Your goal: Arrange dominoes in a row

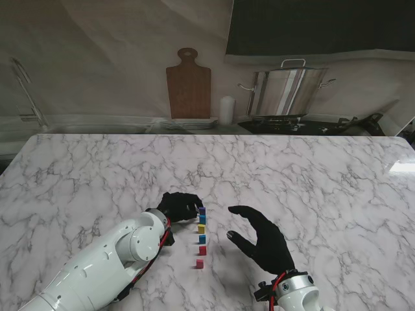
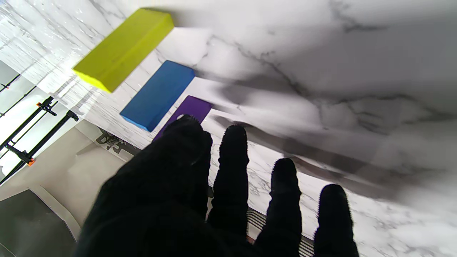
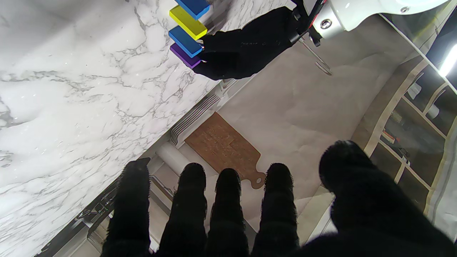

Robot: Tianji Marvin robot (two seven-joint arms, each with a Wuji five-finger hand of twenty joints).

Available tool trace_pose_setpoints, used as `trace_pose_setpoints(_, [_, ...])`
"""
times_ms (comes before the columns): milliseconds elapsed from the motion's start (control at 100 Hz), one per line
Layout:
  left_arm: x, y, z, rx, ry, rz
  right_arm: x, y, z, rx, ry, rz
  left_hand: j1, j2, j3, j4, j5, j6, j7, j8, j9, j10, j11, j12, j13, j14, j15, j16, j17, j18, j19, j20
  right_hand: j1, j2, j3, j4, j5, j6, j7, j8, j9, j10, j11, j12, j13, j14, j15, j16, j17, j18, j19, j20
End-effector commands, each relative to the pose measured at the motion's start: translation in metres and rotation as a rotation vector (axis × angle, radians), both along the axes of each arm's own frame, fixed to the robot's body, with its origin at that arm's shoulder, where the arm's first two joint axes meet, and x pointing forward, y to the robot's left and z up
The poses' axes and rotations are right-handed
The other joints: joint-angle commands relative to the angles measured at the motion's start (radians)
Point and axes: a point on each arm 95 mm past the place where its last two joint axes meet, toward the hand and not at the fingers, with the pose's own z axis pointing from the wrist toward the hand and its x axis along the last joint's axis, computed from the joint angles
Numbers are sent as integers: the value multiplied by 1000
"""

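Note:
Several small dominoes stand in a row running away from me near the table's middle: purple farthest, then blue, yellow, blue, red and another red nearest. My left hand in its black glove rests at the far end, fingers apart, thumb tip against the purple domino. The left wrist view also shows the blue domino and the yellow domino. My right hand hovers open to the right of the row, holding nothing.
Behind the marble table a wooden cutting board leans on the wall over stacked plates. A white cylinder and a steel pot stand to its right. A tap is at the far left.

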Motion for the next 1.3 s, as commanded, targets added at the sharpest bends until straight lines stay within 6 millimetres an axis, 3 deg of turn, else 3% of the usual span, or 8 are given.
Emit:
trace_pose_setpoints(0, [-3, 2, -5, 15, 23, -6, -2, 1, 0, 0, 3, 1, -12, -13, 33, 16, 13, -13, -13, -1, -53, 7, 26, -25, -17, 59, -24, -28, -16, 12, -22, 16, -16, -20, 18, 7, 4, -9, 9, -1, 1, -7, 17, 5, 23, 1, 15, 11, -2, 3, 20, 11])
trace_pose_setpoints(290, [-5, 11, -2, 36, 22, -10, -2, 0, 0, 1, 4, -1, -29, -2, 49, 17, -2, -6, -36, 3, -102, 18, 41, -97, -43, 68, -44, -37, -18, 14, -60, 25, -16, -21, 19, 7, 3, -9, 9, -1, 0, -8, 17, 5, 23, 0, 15, 11, -2, 3, 20, 11])
trace_pose_setpoints(590, [-18, 34, 13, 68, -7, -5, -2, 1, 0, -1, 3, 0, -93, 48, 34, 44, -85, 53, -156, -52, -245, 60, -69, -187, -56, 85, -203, -161, -19, 8, -176, 16, -18, -19, 18, 7, 2, -10, 8, -1, 1, -9, 17, 5, 17, -1, 12, 10, -7, 2, 16, 9])
trace_pose_setpoints(720, [-33, 46, 22, 65, -35, 18, -2, 1, -1, -3, 3, -1, -106, 118, -65, 51, -115, 87, -260, -97, -302, 83, -125, -237, -71, 92, -278, -226, -22, 8, -263, 2, -18, -18, 17, 7, 2, -10, 8, -1, -1, -11, 15, 4, 9, -1, 9, 9, -20, 2, 7, 6])
trace_pose_setpoints(850, [-51, 54, 31, 43, -64, 52, -2, 2, -1, -6, 2, 2, -48, 265, -316, 77, -149, 142, -348, -114, -360, 110, -172, -266, -106, 92, -346, -273, -27, 9, -409, -9, -19, -17, 14, 8, 1, -11, 6, -2, 0, -10, 14, 4, 3, -4, 7, 8, -37, 4, -12, -1])
trace_pose_setpoints(1030, [-78, 63, 46, 10, -105, 69, -3, 3, -1, -15, -5, 1, -68, 367, -425, 81, -234, 195, -449, -141, -463, 131, -243, -300, -167, 89, -433, -327, -40, 7, -577, -29, -20, -12, 9, 8, -4, -13, 0, -4, -6, -15, 9, 3, -23, -14, -6, 4, -66, 3, -66, -23])
trace_pose_setpoints(1180, [-100, 68, 54, -35, -134, 60, -3, 2, -2, -28, -8, 4, -107, 430, -464, 85, -343, 211, -516, -155, -562, 138, -302, -321, -234, 77, -486, -355, -22, 9, -664, -108, -14, -9, 0, 10, -13, -20, -19, -13, -19, -25, -4, -5, -71, -40, -40, -15, -90, -13, -142, -53])
trace_pose_setpoints(1290, [-116, 68, 56, -73, -151, 54, -1, 3, -4, -39, -9, 15, -132, 450, -467, 86, -380, 205, -530, -143, -608, 140, -350, -332, -260, 67, -537, -385, -6, 16, -720, -228, -5, -6, -6, 11, -21, -30, -45, -32, -33, -47, -25, -30, -121, -85, -76, -52, -107, -65, -238, -106])
